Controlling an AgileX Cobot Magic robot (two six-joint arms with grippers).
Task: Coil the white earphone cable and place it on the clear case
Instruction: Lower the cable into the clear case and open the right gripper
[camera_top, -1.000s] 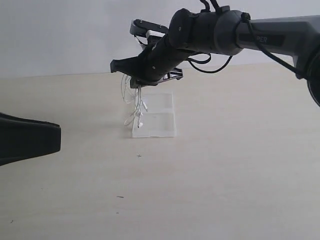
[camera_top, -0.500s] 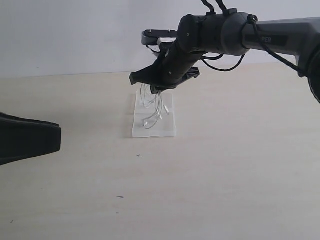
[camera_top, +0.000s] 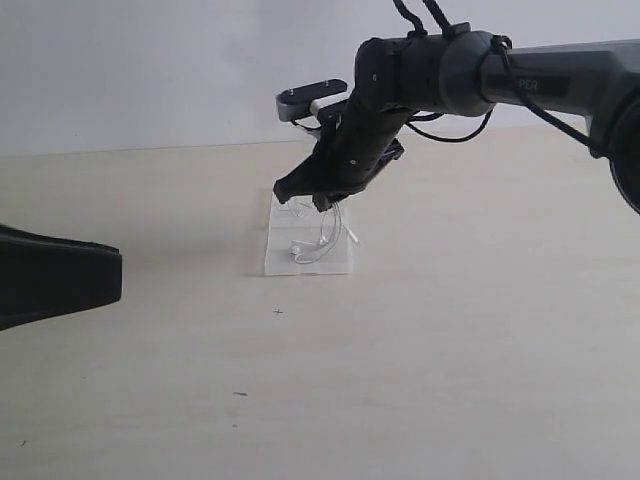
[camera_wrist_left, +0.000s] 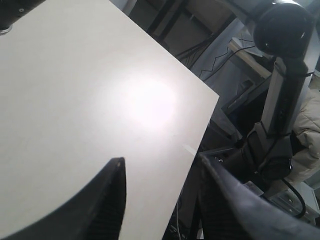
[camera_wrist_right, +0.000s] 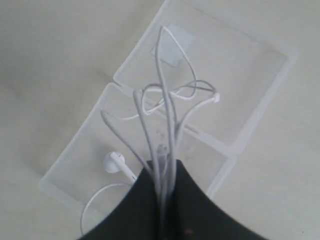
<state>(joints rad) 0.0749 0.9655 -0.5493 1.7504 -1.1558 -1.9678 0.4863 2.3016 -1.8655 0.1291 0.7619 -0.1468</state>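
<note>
The white earphone cable (camera_wrist_right: 159, 95) hangs bunched from the right gripper (camera_wrist_right: 162, 177), jaws clamped narrowly on its strands. Its loops and one earbud (camera_wrist_right: 114, 162) rest on the clear case (camera_top: 335, 262), which lies flat on a pale tabletop (camera_top: 450, 350) before a plain white wall (camera_top: 150, 70). The left gripper (camera_wrist_left: 161, 167) stands half open and empty over the tabletop's edge.

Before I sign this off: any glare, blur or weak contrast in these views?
Exterior view: even, soft light, but the clear case barely stands out from the pale table. Left wrist view: a bright glare patch on the table, and the left gripper is a dark, unfocused silhouette. Right wrist view: the right gripper is a black blur; the white earphone cable looks slightly soft.
</note>
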